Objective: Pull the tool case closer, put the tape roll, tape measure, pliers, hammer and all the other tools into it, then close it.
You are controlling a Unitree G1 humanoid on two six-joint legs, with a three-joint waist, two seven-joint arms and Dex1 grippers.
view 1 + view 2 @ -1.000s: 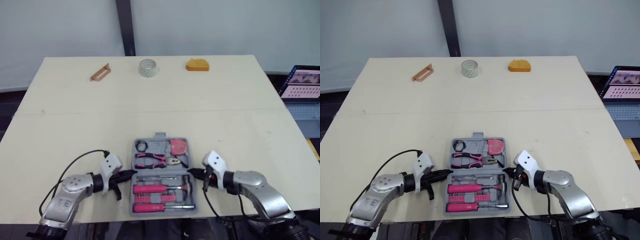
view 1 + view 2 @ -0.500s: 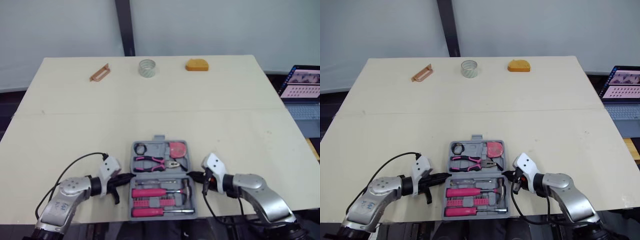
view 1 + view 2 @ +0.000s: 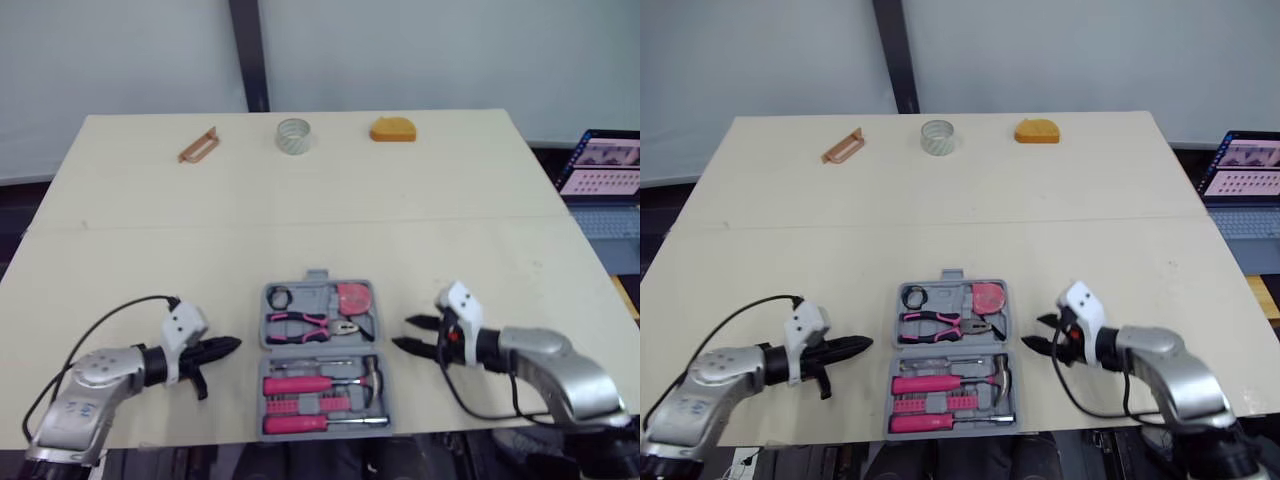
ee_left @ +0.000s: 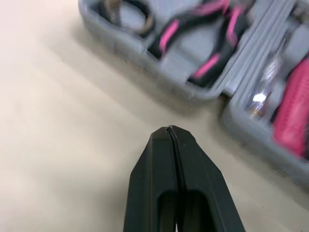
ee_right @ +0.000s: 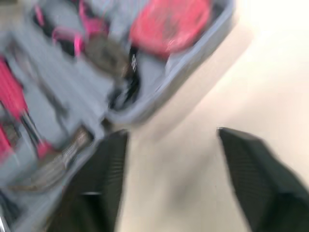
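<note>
Open gray tool case (image 3: 318,274) sits between the two jaws, touching neither, near the table (image 3: 480,250) edge. Left jaws are pressed together; right jaws stand apart. Far beyond both lie one tape roll (image 3: 293,134), one orange piece (image 3: 393,130) and one tan piece (image 3: 198,146). Likely next: reach the right jaws into the case, close on the pink tape measure.
</note>
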